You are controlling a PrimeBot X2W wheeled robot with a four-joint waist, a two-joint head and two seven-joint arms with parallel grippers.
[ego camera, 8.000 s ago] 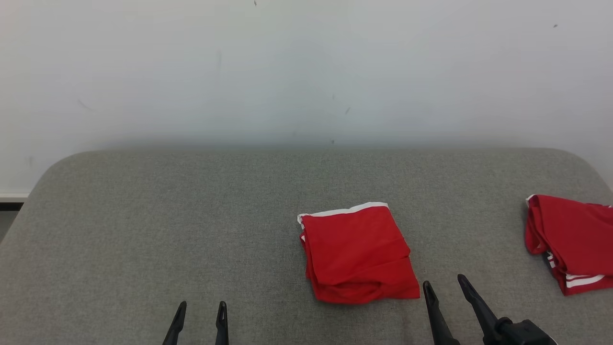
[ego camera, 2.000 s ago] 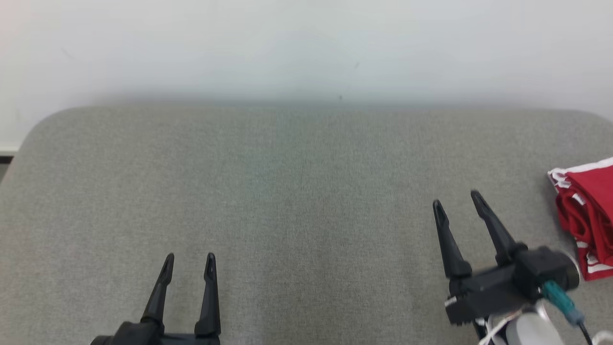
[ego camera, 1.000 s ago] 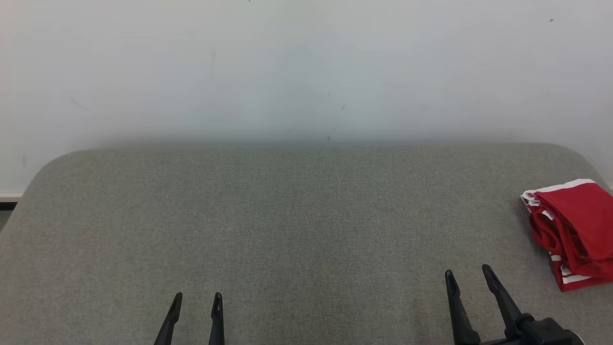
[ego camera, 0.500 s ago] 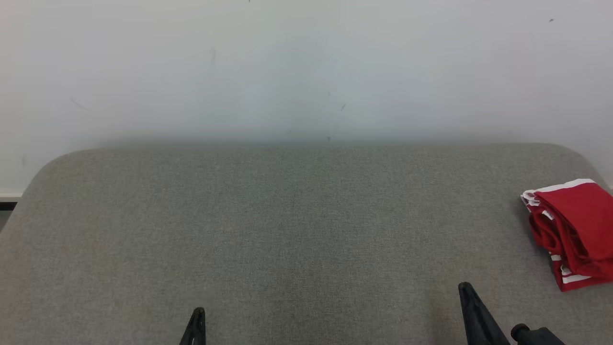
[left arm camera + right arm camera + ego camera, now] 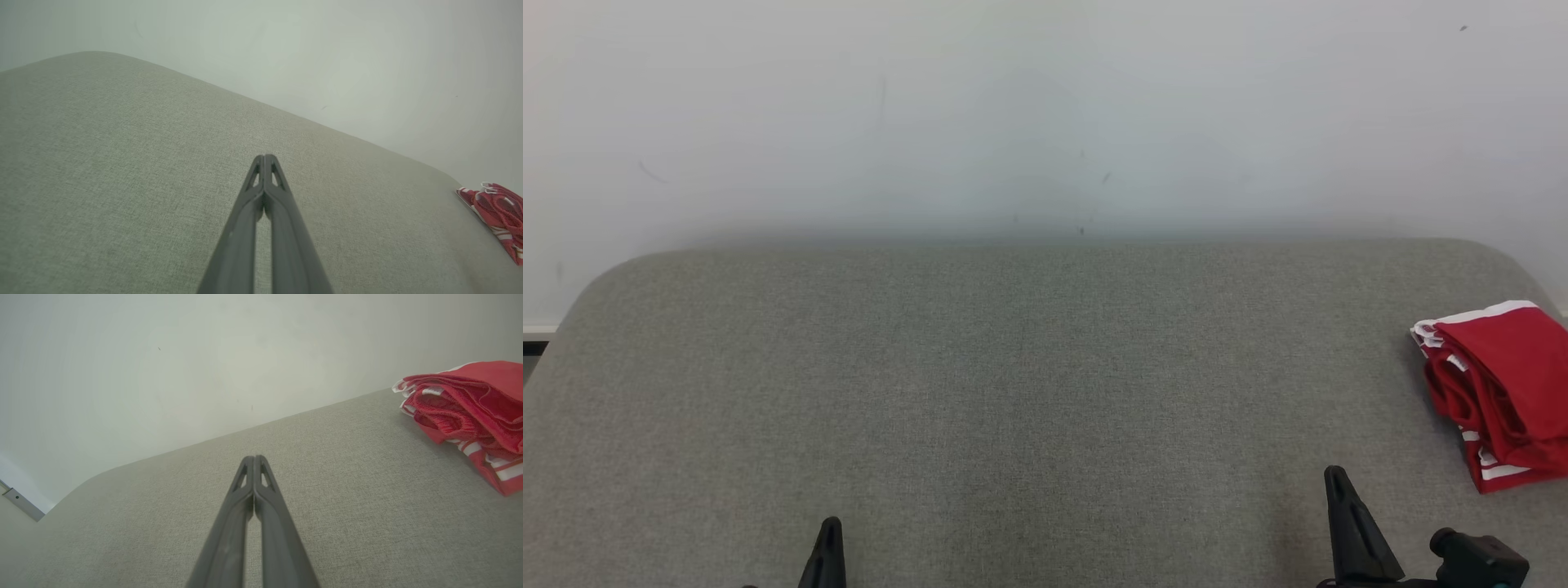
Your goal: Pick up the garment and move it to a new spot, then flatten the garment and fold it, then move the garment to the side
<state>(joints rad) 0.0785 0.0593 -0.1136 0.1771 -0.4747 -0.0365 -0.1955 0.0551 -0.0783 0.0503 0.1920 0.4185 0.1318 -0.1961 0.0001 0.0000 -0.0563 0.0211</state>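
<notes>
Red garment (image 5: 1499,392): folded stack with white trim, lying at the right edge of the grey surface (image 5: 1029,367), partly cut off by the head view's frame.
Left gripper (image 5: 831,531): fingers pressed together, empty, at the surface's near edge, left of its middle.
Right gripper (image 5: 1335,482): also closed tight, empty, at the surface's near edge, toward its right end.
Key relation: garment lies ahead-right of right gripper, apart from it; right arm is nearer, left is well apart.
Long axis: roughly the surface's far side to near side; layered edges face the surface's middle.
Stage: likely the last step done, garment folded and set aside.
Next: any regrasp needs the fingers spread first.
</notes>
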